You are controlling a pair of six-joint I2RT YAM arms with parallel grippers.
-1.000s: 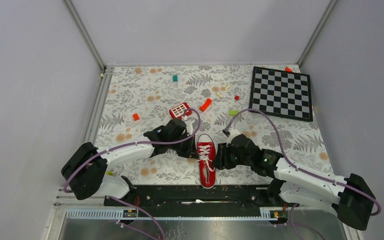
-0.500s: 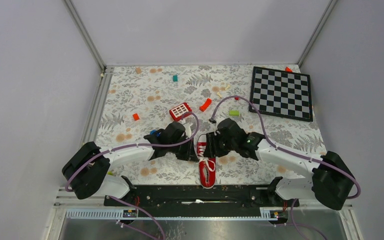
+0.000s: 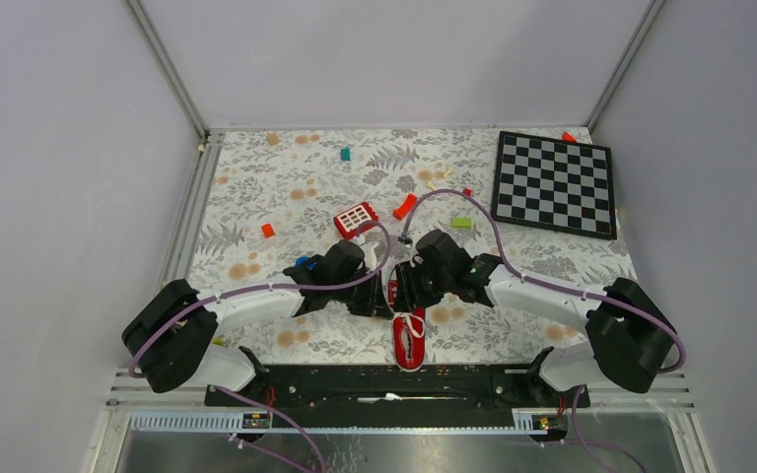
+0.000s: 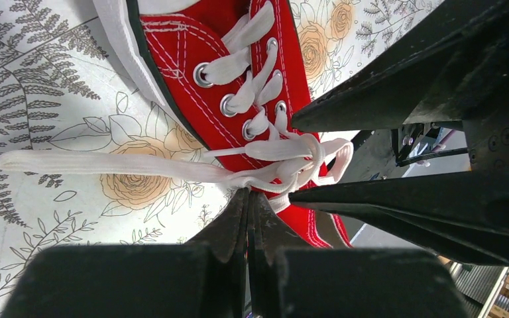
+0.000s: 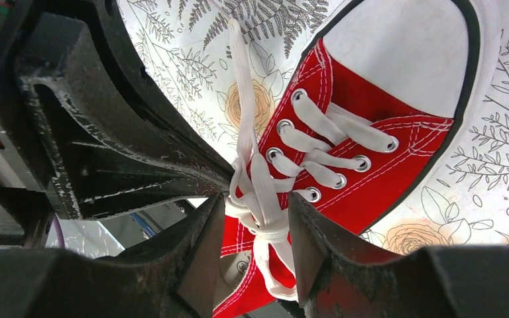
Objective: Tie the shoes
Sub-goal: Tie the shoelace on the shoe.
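The red shoe (image 3: 409, 345) with white toe cap lies between both arms near the table's front edge, its toe half partly covered from above. My left gripper (image 4: 247, 193) is shut, its tips pinching the white lace (image 4: 106, 164) right at the knot on top of the shoe (image 4: 192, 46); one lace end stretches away over the floral cloth. My right gripper (image 5: 257, 218) is open over the shoe (image 5: 371, 172), its fingers (image 5: 311, 238) standing either side of the knotted laces (image 5: 260, 211) without closing on them. From above, the left gripper (image 3: 379, 296) and right gripper (image 3: 404, 291) meet over the shoe.
A chessboard (image 3: 555, 183) lies at the back right. A red block with white squares (image 3: 355, 218), a curved red-orange piece (image 3: 406, 206), a green block (image 3: 461, 223) and a small red cube (image 3: 268, 231) lie behind the arms. A black rail (image 3: 384, 384) runs along the near edge.
My right arm has swung left from beside the shoe to over its laces, next to the left gripper, its jaws a little wider. The left gripper has stayed put, shut.
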